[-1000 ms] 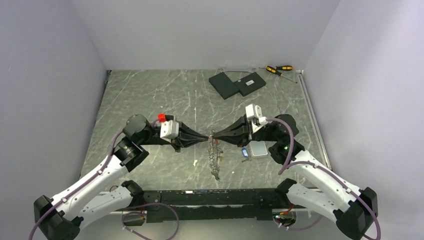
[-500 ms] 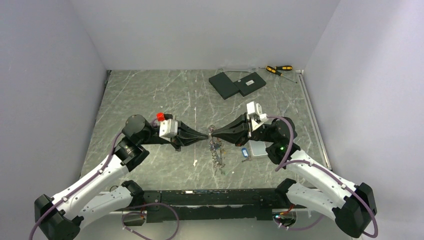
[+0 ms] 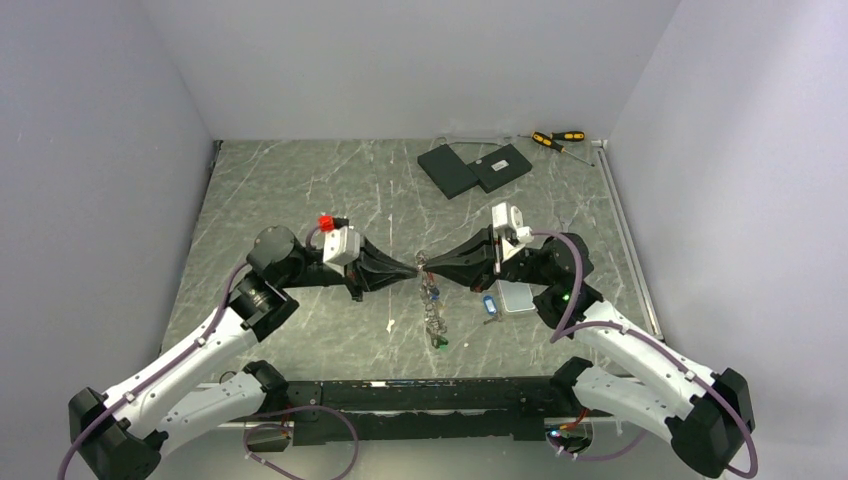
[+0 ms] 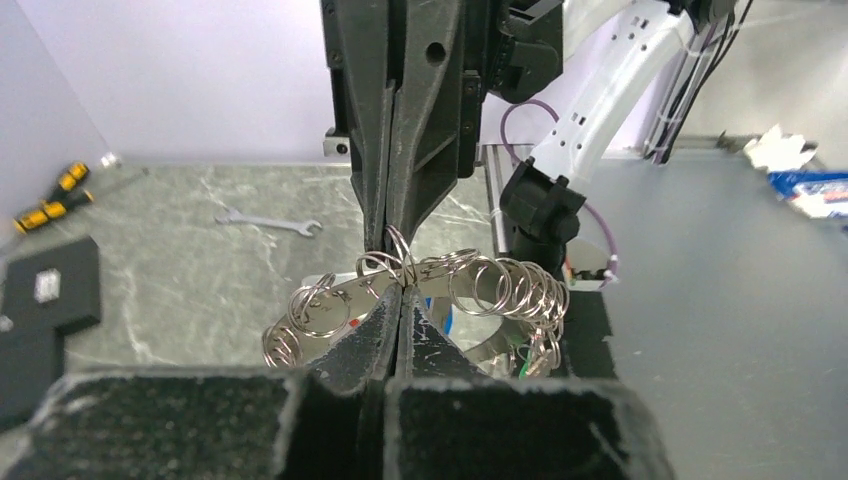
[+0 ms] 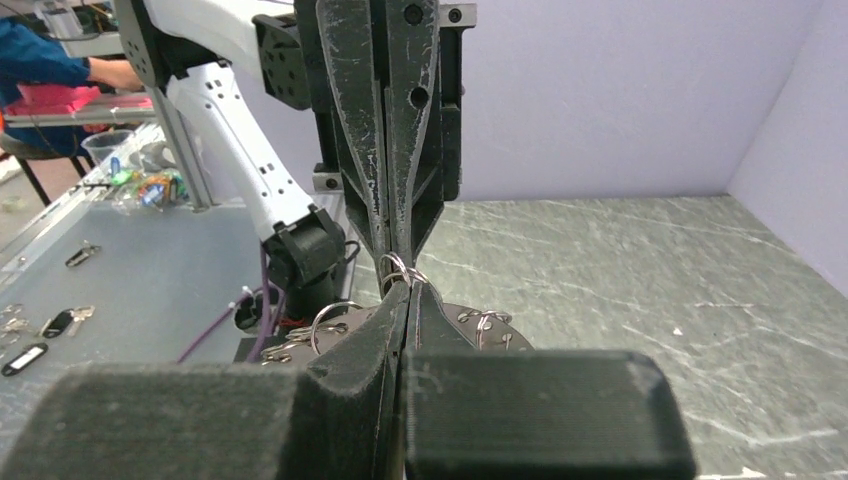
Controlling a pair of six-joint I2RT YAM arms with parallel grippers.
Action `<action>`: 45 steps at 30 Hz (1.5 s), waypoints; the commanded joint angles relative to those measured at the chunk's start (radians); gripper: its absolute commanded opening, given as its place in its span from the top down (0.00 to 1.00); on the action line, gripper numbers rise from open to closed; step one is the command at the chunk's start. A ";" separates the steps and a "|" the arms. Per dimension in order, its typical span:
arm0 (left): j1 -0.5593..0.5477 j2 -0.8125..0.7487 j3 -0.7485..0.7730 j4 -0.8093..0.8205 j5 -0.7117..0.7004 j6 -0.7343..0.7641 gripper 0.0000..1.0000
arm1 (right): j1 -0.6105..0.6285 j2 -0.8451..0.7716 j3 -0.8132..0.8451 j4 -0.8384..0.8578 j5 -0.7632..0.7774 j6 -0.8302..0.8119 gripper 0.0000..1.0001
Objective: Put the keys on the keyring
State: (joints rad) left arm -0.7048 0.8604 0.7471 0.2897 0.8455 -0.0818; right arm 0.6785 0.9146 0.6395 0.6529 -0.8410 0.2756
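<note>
The keyring point(image 3: 431, 303) is a curved metal band strung with many small split rings point(image 4: 510, 290). It hangs between the two arms above the table's middle. My left gripper point(image 3: 413, 269) is shut on the band's top edge point(image 4: 398, 283). My right gripper point(image 3: 428, 267) meets it tip to tip and is shut on the same spot, where a small ring point(image 5: 397, 267) sticks up. A green tag point(image 3: 441, 340) dangles at the keyring's lower end. One blue-headed key point(image 3: 489, 304) lies on the table beside the right arm.
A pale rounded slab point(image 3: 518, 297) lies next to the blue key. Two black boxes point(image 3: 472, 167) and yellow-and-black screwdrivers point(image 3: 556, 139) sit at the back right, with a small wrench point(image 4: 268, 222) near them. A small pale bit point(image 3: 390, 323) lies left of the keyring.
The left gripper has closed fully on the keyring. Both wrists have shifted slightly, and the hanging cluster has swung a little under the tips.
</note>
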 commanded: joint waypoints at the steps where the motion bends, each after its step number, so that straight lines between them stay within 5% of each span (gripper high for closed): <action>1: -0.012 0.031 0.091 -0.060 -0.066 -0.159 1.00 | 0.001 -0.013 0.094 -0.059 0.001 -0.101 1.00; 8: -0.013 0.063 0.178 -0.111 -0.119 -0.355 1.00 | 0.000 0.037 0.208 -0.245 -0.117 -0.255 1.00; 24: -0.013 0.132 0.381 -0.410 -0.152 -0.505 1.00 | -0.026 0.159 0.412 -0.503 -0.433 -0.386 1.00; 45: -0.012 0.072 0.397 -0.509 -0.363 -0.613 1.00 | -0.030 0.091 0.347 -0.447 -0.353 -0.399 1.00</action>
State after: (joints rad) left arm -0.7193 0.9581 1.1339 -0.2852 0.5289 -0.6964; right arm 0.6453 1.0687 1.0073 0.1085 -1.1984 -0.1276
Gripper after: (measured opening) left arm 0.005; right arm 0.009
